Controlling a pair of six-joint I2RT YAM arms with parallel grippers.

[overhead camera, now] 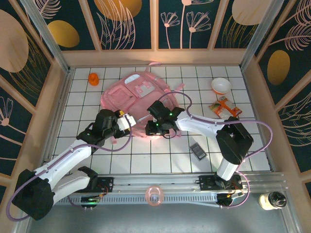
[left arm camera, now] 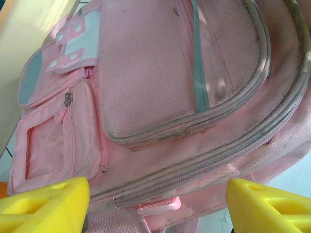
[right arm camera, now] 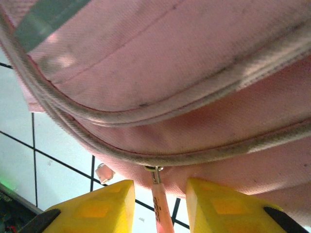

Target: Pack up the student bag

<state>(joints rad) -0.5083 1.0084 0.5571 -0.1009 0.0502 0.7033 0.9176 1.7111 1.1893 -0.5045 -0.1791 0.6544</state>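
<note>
White-tiled desk [overhead camera: 243,145] bears the student bag [overhead camera: 136,92] toward its far edge; my left claw [left arm camera: 155,201] stands wide before it, my right claw [right arm camera: 160,194] narrow around a zipper pull [right arm camera: 161,213], not touching.

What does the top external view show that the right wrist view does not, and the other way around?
The top external view gives the wider table: a white bowl, an orange snack packet, a small orange object and a dark flat item. The right wrist view gives close detail: a pink zipper pull hanging from a metal ring, between the yellow fingers of the right claw, which stand apart and do not touch it. Shared: the pink backpack and the white tiled table.
</note>
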